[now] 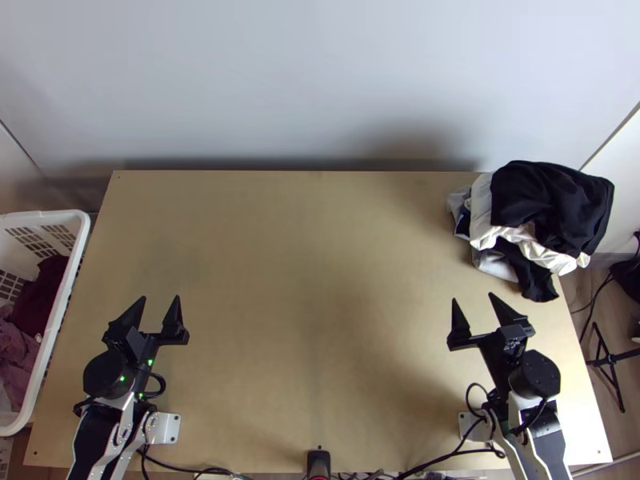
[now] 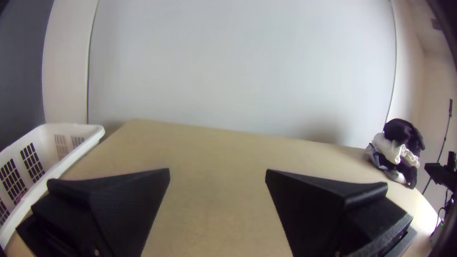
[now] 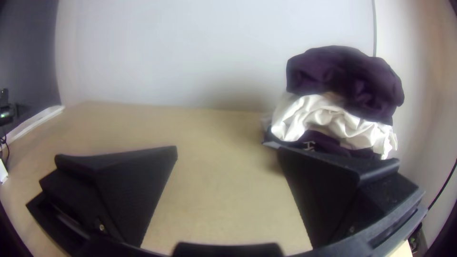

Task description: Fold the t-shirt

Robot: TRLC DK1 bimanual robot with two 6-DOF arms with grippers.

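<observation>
At the table's far right corner: pile of clothes (image 1: 518, 240), bunched and stacked loosely; task garment taken to be in it (which piece is the t-shirt, I cannot tell).
Pile, top layer: dark cloth (image 1: 552, 200), crumpled into a rounded heap.
Pile, middle: white cloth (image 3: 328, 114), wrinkled, sticking out from under the dark one.
Pile, lower part: a second dark piece (image 1: 536, 280) trailing toward the near side, with grey cloth (image 1: 494, 264) beside it.
Left gripper (image 1: 160, 298): above the table's left part, released; two black fingers wide apart, tips toward the far side. In the left wrist view, bare wood lies between the tips.
Right gripper (image 1: 472, 298): over the right part, released likewise, fingers spread. The pile sits beyond it and toward the right edge, apart from the fingers in the top view (one finger overlaps the pile's lower edge in the right wrist view).
Table (image 1: 312, 264): light wood, bare between the two grippers.
Basket (image 1: 83, 228): white plastic, slotted sides, along the table's left edge; dark red cloth (image 1: 40, 296) and mauve cloth (image 1: 14, 352) inside, both bunched.
Wall (image 1: 320, 80): pale, behind the far edge.
Left arm (image 1: 104, 376): small green lights lit near the wrist.
</observation>
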